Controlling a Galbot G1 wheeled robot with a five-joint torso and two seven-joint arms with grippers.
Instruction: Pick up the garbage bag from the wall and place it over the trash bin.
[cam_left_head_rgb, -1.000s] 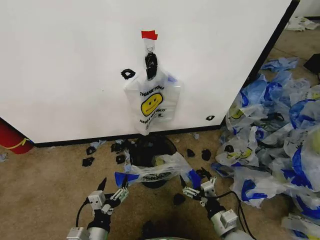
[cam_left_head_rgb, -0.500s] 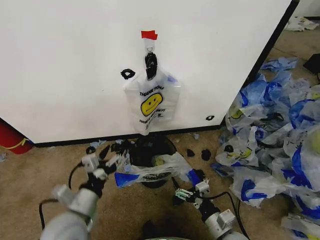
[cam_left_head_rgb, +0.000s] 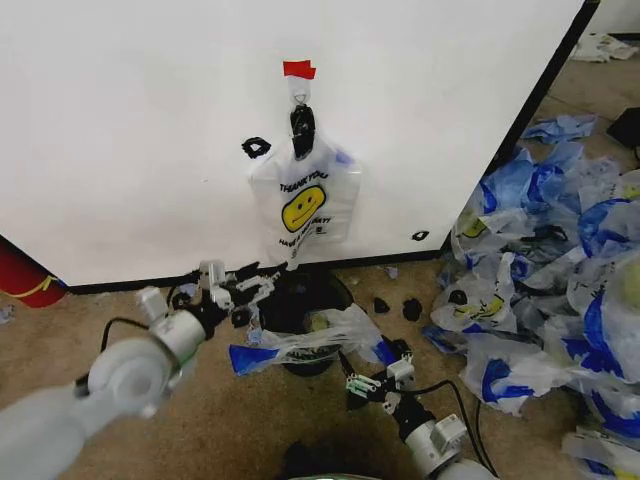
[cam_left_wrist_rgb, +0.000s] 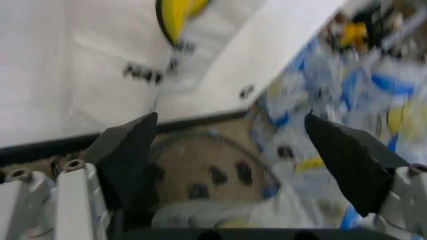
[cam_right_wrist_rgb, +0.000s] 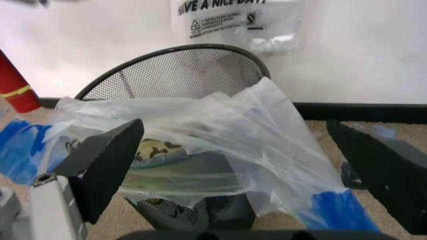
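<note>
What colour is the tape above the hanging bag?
Red tape, clearest in the head view.

White garbage bag (cam_left_head_rgb: 304, 205) with yellow smiley; black mesh trash bin (cam_left_head_rgb: 300, 300).

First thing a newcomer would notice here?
The garbage bag with its yellow smiley, hanging on the wall under red tape. Below it stands the trash bin with another bag draped across it, the open left gripper beside its rim.

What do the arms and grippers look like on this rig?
Both arms are pale grey with rounded joint housings. The left gripper and right gripper have light metal frames, black wedge-shaped fingers and a thin black cable looping back to the wrist.
</note>
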